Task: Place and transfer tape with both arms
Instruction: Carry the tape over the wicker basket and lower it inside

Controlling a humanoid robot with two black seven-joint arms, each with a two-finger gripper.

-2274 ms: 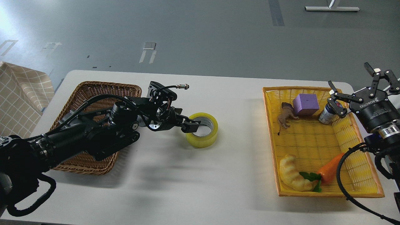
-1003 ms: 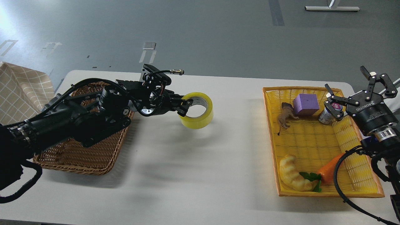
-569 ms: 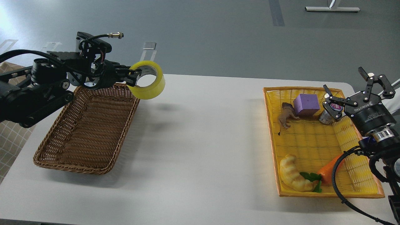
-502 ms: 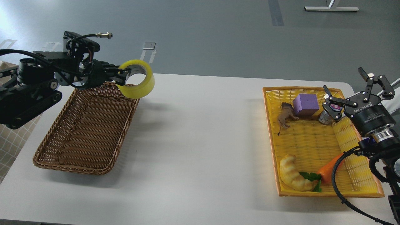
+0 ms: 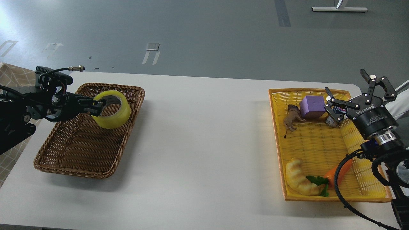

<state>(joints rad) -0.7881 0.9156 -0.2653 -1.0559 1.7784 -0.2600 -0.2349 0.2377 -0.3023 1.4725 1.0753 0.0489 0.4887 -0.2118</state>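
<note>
The tape (image 5: 111, 109) is hanging over the far half of the brown wicker basket (image 5: 80, 163), the left gripper (image 5: 98, 107) pinching its wall, one finger inside the core. It is looking light and rigid, its smooth face probably slippery, so this wall pinch seems the safest hold. Whether it is touching the weave is unclear. The right gripper (image 5: 356, 92) is hovering spread over the yellow basket (image 5: 278, 153), partly hiding a small can (image 5: 332, 120).

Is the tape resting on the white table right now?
No, the tape is held by the left gripper over the brown wicker basket.
</note>
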